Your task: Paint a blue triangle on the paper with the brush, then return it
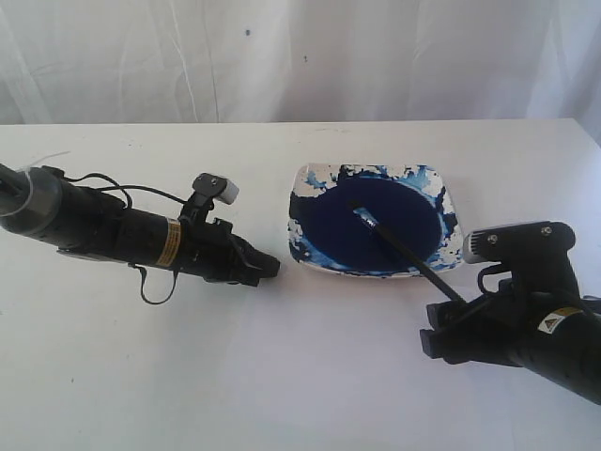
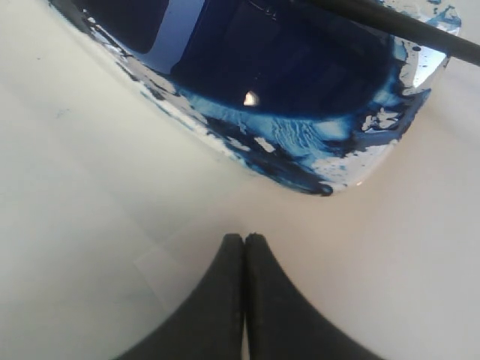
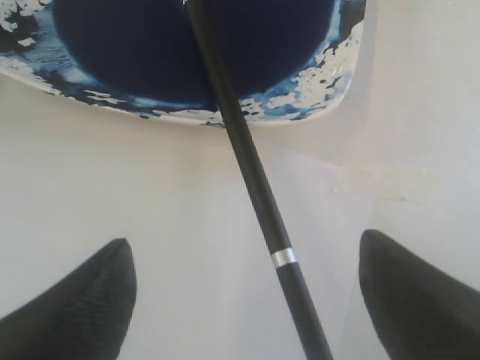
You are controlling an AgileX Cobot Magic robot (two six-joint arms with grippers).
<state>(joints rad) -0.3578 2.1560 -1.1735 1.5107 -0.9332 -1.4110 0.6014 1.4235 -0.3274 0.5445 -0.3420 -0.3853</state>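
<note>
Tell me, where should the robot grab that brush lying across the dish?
Grip the brush on its bare black handle, which juts past the dish rim toward the right hand. Come from that side: the tip lies in the paint pool, and the open hand straddles the handle.

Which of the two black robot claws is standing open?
The right gripper: its jaws stand wide apart either side of the thin black brush; the left gripper is pinched shut.

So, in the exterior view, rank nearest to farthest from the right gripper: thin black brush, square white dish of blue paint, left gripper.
1. Thin black brush: handle lies between the right gripper's open fingers.
2. Square white dish: just ahead, at the middle.
3. Left gripper: far across, on the left side.
</note>
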